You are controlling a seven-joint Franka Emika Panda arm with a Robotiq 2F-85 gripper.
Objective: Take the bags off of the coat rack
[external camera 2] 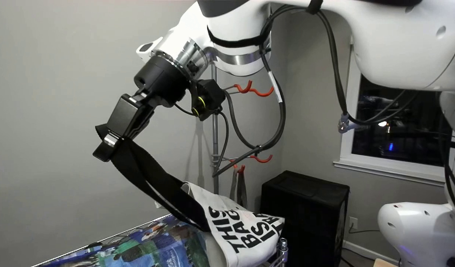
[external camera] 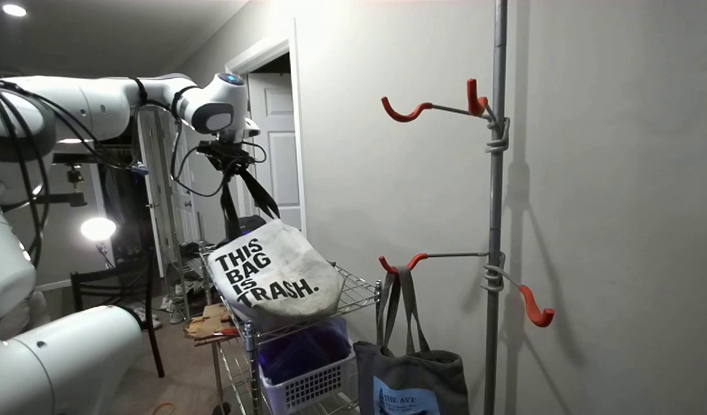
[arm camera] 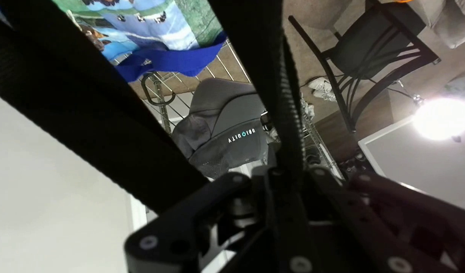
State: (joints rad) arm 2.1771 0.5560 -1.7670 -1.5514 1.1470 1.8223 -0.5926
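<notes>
In an exterior view the gripper (external camera: 234,170) pinches flat black straps (external camera: 260,195); from them the white bag (external camera: 284,259), creased cloth, tilts at the top of the wire cart (external camera: 250,340), by its near corner. Inside the cart is a latticed plastic basket (external camera: 316,385). The grey bag (external camera: 411,367), soft fabric, hangs from a curved red hook (external camera: 418,259) on the thin metal rack (external camera: 495,196). Beyond: brown carpet (external camera: 183,369), smooth grey wall (external camera: 630,173), panelled door (external camera: 281,150).
</notes>
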